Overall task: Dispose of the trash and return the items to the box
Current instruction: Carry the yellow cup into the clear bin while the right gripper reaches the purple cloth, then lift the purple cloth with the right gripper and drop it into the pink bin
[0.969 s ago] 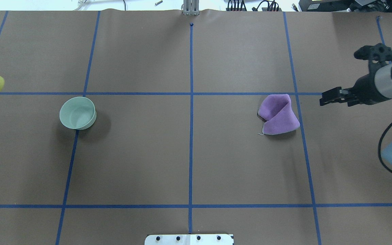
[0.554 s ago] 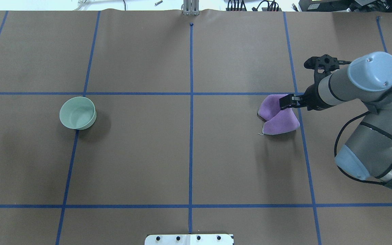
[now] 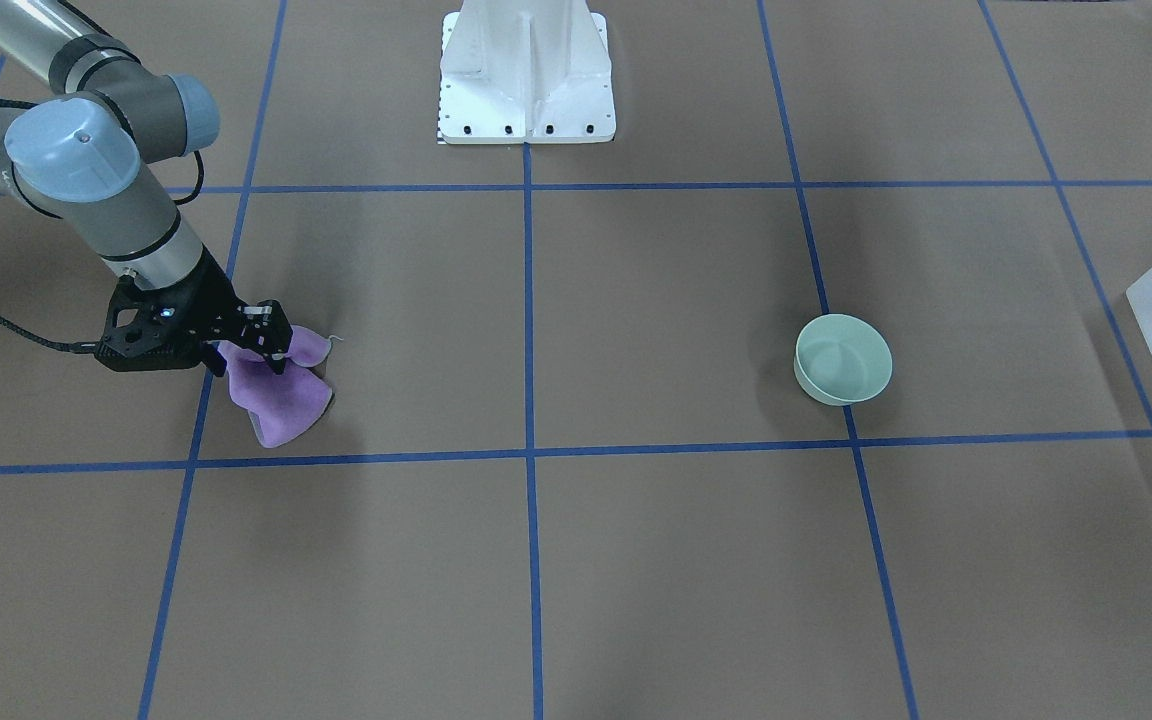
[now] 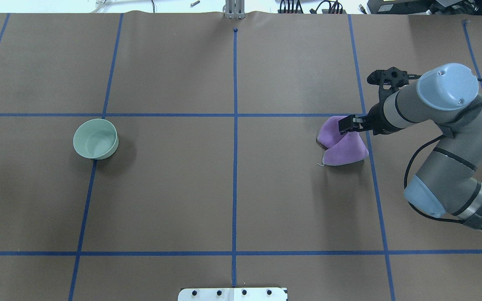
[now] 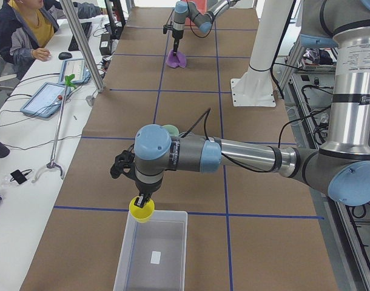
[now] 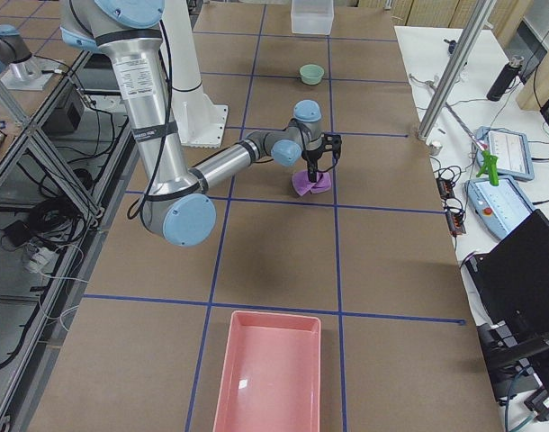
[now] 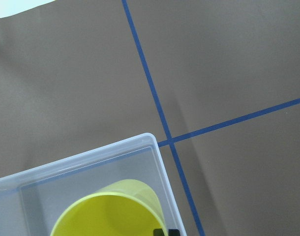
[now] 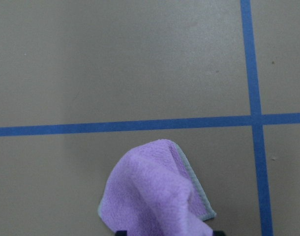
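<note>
Yellow cup [image 5: 141,210]: the mouth is turned up toward the wrist camera and the base down. The long axis is held near vertical, slightly tilted.
Cup position: the cup is hung over the end of the box [image 5: 150,257] that lies nearest the table's middle. From the left wrist it is seen inside one corner of the rim. Contact with the box cannot be told.
Left gripper [image 5: 141,199]: it is placed directly above the cup and is closed on the cup's rim. One finger [image 7: 167,232] is seen at the rim's edge.
Mint-green bowl [image 4: 96,139]: it is stood upright, mouth up, on a blue tape line [image 4: 85,196] of the table [image 4: 161,188], well apart from both grippers.
Right gripper [image 4: 345,125]: the jaws are spread and lowered over the raised fold of a purple cloth [image 4: 343,148]. Whether the cloth is touched cannot be told.
</note>
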